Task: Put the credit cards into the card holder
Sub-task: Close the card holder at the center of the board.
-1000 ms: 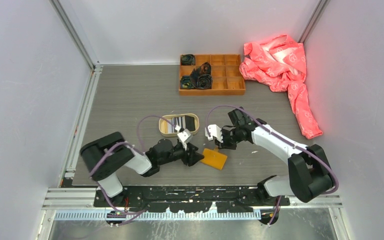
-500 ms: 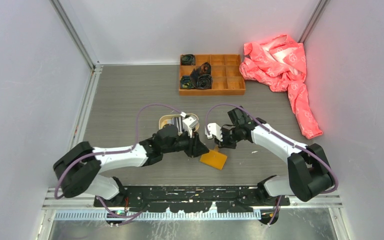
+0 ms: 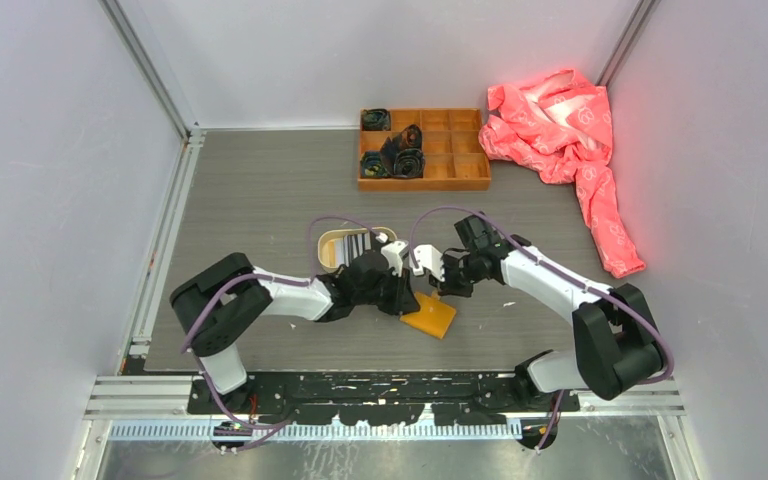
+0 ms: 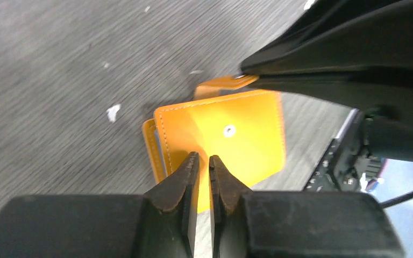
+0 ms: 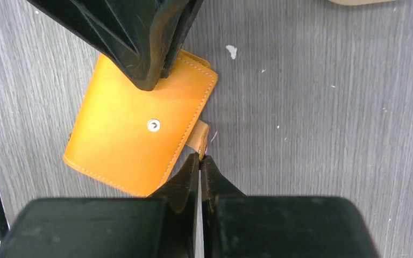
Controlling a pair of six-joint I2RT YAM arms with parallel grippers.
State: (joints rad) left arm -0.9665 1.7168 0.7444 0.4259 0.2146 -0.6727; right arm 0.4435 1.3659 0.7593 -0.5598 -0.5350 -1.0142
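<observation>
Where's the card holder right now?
In the top view, the card holder lies closed at front centre, with the left end effector and right end effector at its far edge, just nearer than the oval tray.

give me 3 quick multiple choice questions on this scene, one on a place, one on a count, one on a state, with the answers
1. Where does the crumpled pink cloth lie?
A) at the far right of the table, beside the orange wooden compartment box
B) between the two arms
C) at the near left edge

2. How many metal snap studs show on the face of the flat mustard-orange folding card holder?
A) none
B) one
C) three

3. The card holder is:
A) spread open with cards inside
B) lifted off the table
C) folded shut, lying on the grey table

Answers:
1 A, the top view shows it next to the box at far right.
2 B, the right wrist view shows a single stud.
3 C, both wrist views show its closed outer face on the tabletop.
</observation>
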